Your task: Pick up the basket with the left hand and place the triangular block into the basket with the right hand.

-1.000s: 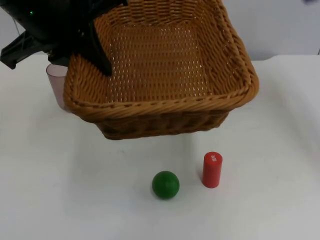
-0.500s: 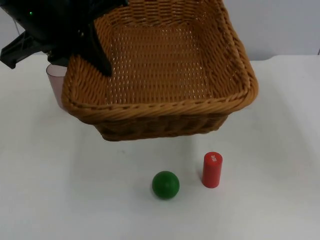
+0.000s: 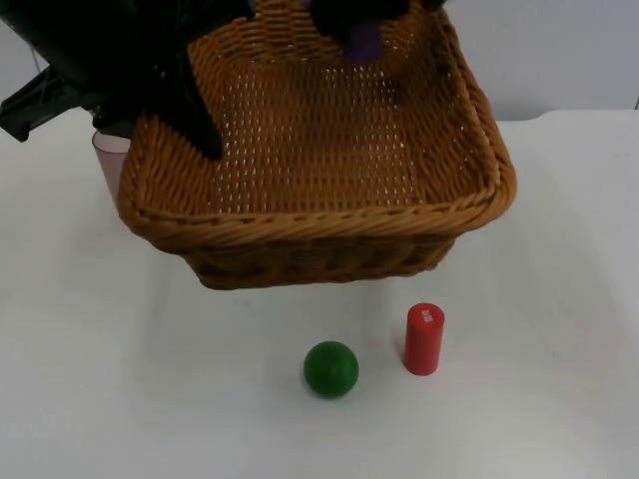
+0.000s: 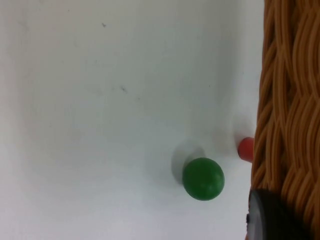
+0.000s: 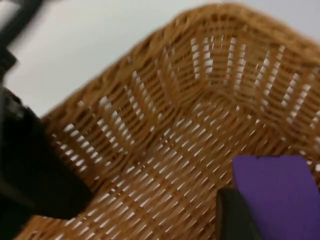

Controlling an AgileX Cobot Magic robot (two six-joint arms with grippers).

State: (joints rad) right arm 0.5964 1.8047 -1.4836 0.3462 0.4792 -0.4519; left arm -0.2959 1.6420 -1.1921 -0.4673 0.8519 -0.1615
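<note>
basket up, block over it, drop still pending

left gripper (image 3: 195, 120) clamped on the left wall of the wicker basket (image 3: 329, 215), one finger inside the weave, holding it lifted clear of the white table (image 3: 130, 379) and tipped a little toward the camera. same basket wall seen edge-on from the left wrist (image 4: 290, 100), with the black fingertip pressed against it. so pick-up half judged done.

right gripper (image 3: 361, 25) at the far rim of the basket, above its inside, closed on a purple block (image 3: 364, 40). from the right wrist: purple block (image 5: 280, 192) pinched beside a black finger (image 5: 235, 217), basket floor (image 5: 165, 165) directly beneath. block shape not readable from here, only a flat purple face; taken to be the triangular one from the task. not touching the weave as far as can be told.

left to do: let go of the block into the basket, pull the right arm clear. basket interior otherwise bare, so nothing placed yet.

bystanders on the table: green ball (image 3: 330, 368) and red cylinder (image 3: 423, 339) standing upright, near each other in front of the basket, both untouched; ball (image 4: 203, 178) and a sliver of the cylinder (image 4: 245, 149) also in the left wrist view. translucent pink cup (image 3: 112, 165) behind the basket's left corner, partly hidden by it.

risk, as a guess: release near the far rim could bounce the block off the sloped wall.
</note>
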